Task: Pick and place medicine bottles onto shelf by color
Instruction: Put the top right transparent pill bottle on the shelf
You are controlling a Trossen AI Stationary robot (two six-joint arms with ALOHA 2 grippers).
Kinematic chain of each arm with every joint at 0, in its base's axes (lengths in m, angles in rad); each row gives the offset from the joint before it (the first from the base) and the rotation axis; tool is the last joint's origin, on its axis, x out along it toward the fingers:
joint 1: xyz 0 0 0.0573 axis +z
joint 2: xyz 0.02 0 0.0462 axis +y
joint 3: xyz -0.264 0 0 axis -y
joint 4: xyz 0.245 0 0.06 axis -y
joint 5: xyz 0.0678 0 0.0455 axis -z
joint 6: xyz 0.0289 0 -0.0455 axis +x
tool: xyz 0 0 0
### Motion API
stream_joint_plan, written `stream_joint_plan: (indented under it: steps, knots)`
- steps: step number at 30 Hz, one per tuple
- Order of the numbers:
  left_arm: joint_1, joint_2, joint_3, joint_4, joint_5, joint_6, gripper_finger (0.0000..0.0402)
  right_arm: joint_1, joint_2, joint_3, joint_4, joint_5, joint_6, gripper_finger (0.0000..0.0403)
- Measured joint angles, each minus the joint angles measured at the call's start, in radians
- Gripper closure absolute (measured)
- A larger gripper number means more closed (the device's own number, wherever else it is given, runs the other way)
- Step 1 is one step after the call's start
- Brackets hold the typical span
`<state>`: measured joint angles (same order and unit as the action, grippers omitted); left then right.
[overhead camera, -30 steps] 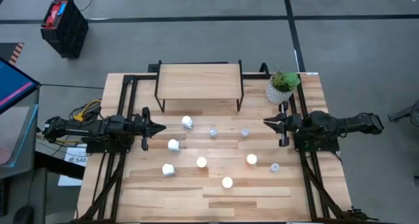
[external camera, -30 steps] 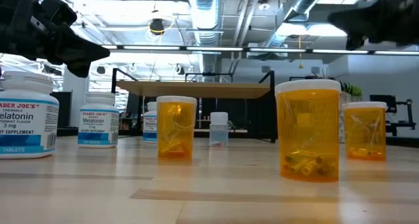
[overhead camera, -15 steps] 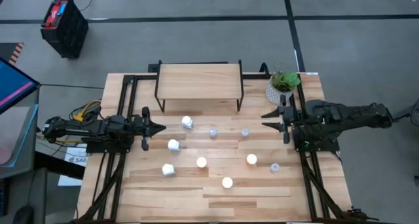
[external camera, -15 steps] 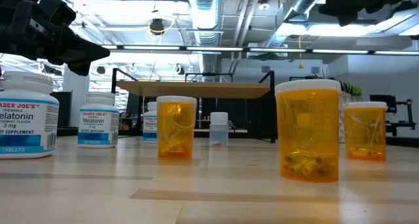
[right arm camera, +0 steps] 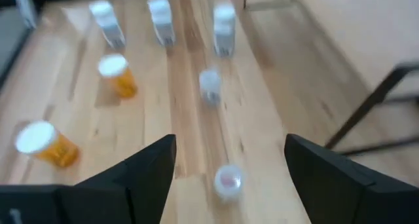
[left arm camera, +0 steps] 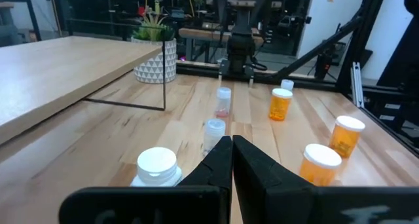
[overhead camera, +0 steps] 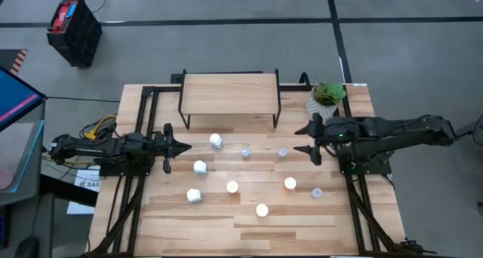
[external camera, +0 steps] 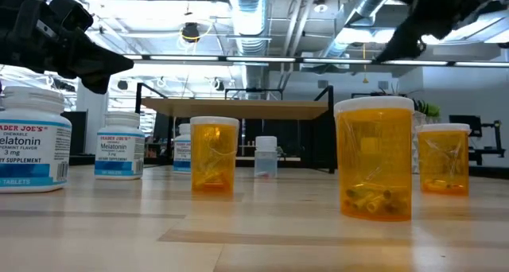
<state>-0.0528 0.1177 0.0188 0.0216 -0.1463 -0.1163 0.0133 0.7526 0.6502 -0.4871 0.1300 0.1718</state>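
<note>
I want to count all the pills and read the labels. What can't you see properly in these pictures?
- Pill count: in the low view the orange bottle shows only a few at its bottom; too small to count.
- Small print on the white bottle: low view, cut off by the picture's edge.
- Clear bottle: right wrist view, blurred, between the right gripper's open fingers.
- Shelf top: empty; under it is hidden from above.

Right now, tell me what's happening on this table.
The right gripper, fingers spread and empty, reaches out over the table toward a clear bottle. The left gripper waits shut at the left edge. All nine medicine bottles stand on the tabletop; the shelf holds nothing yet. A potted plant sits beside the shelf.
</note>
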Motion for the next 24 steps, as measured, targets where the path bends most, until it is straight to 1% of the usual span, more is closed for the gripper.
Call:
stream_joint_plan:
  steps: [3,11,17,24]
  knots:
    - [0.0,0.0,0.0,0.0,0.0,0.0,0.0401,-0.011,0.065,0.0,-0.05,0.002,0.031,0.0096]
    - [0.0,0.0,0.0,0.0,0.0,0.041,0.0401,-0.016,0.284,0.0,-0.036,0.003,0.041,0.0097]
    - [0.0,0.0,0.0,0.0,0.003,0.041,0.0401,-0.016,0.428,0.0,0.045,0.003,0.039,0.0097]
    - [0.0,0.0,0.0,0.0,0.003,0.041,0.0402,-0.016,0.536,0.001,0.112,0.001,0.037,0.0097]
